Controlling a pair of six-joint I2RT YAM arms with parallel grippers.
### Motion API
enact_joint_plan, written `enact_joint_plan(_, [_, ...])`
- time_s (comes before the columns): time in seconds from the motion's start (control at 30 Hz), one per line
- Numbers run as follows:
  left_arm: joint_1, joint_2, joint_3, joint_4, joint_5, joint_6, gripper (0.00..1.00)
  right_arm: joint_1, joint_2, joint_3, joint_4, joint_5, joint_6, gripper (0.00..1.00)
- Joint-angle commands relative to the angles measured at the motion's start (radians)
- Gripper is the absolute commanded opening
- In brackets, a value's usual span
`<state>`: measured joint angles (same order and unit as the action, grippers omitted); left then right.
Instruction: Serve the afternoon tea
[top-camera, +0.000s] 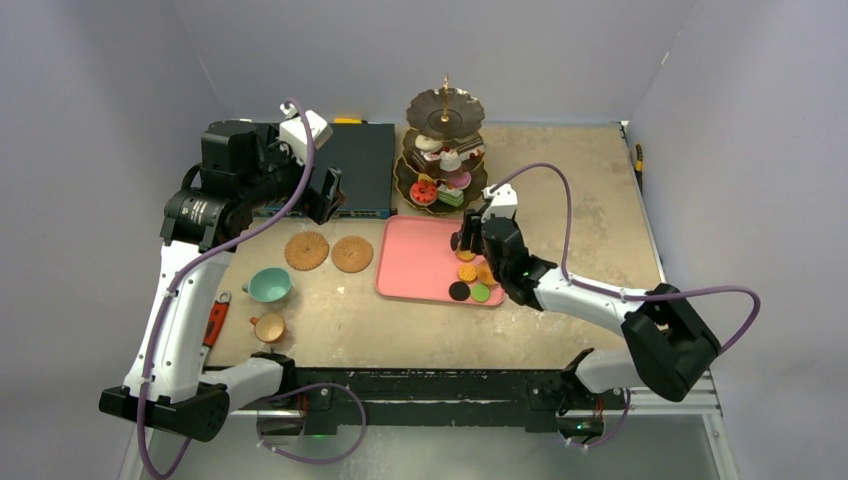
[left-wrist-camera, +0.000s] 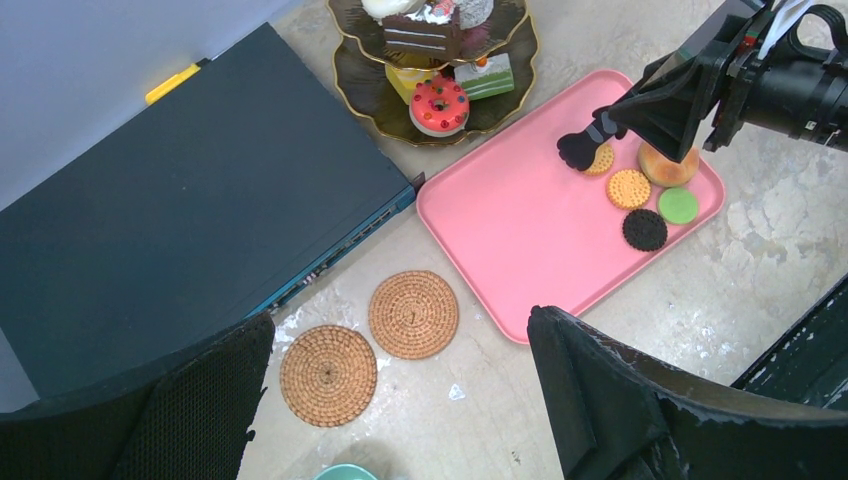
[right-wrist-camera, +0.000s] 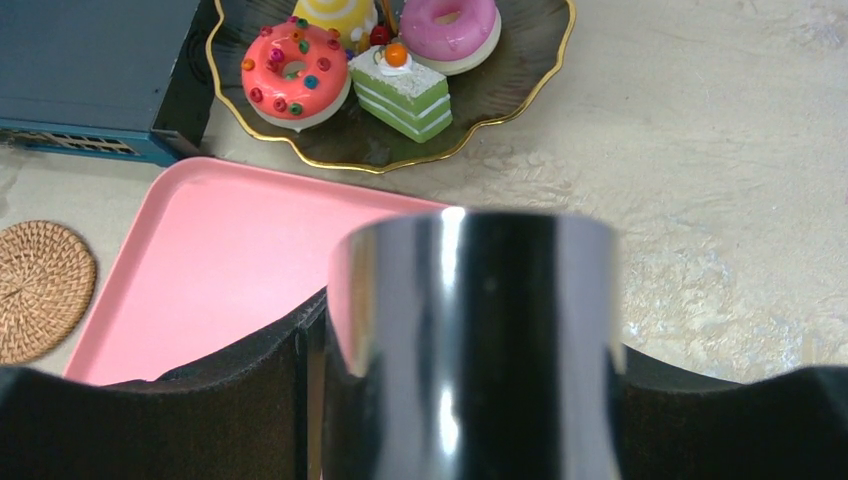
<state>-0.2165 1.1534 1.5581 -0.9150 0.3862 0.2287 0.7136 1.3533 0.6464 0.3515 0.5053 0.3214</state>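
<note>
The dark three-tier stand (top-camera: 445, 150) holds toy cakes and donuts (right-wrist-camera: 295, 75) at the back. Several toy biscuits and macarons (left-wrist-camera: 629, 188) lie at the right end of the pink tray (top-camera: 420, 260). My right gripper (top-camera: 468, 238) holds the black tongs (right-wrist-camera: 470, 340), whose tips (left-wrist-camera: 580, 150) sit over a biscuit on the tray. My left gripper (left-wrist-camera: 395, 330) is open and empty, raised above the two woven coasters (top-camera: 307, 251) (top-camera: 352, 254). The teal cup (top-camera: 268, 286) and the tan cup (top-camera: 269, 327) stand in front of the coasters.
A dark blue box (top-camera: 355, 165) lies left of the stand, under the left wrist. A red-handled tool (top-camera: 215, 320) lies at the table's left edge. Grey walls close the back and both sides.
</note>
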Motion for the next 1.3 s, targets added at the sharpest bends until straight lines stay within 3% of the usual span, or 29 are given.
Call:
enact_joint_plan(0.0, [0.004, -0.009, 0.034, 0.004, 0.011, 0.013, 0.99, 0.007, -0.001, -0.008, 0.040, -0.003, 0.023, 0.62])
enact_joint_plan(0.43, [0.004, -0.009, 0.033, 0.008, 0.010, 0.011, 0.99, 0.030, 0.028, -0.014, 0.026, -0.020, 0.018, 0.58])
enact_joint_plan(0.67, [0.004, -0.012, 0.031, 0.006, 0.005, 0.014, 0.99, 0.050, 0.030, 0.015, 0.001, 0.008, -0.017, 0.46])
enact_joint_plan(0.9, [0.004, -0.017, 0.031, 0.007, 0.005, 0.013, 0.99, 0.087, 0.041, 0.026, -0.027, 0.031, -0.046, 0.59])
enact_joint_plan(1.27, [0.004, -0.020, 0.034, 0.004, -0.002, 0.018, 0.99, 0.120, 0.045, 0.022, -0.033, 0.061, -0.043, 0.58])
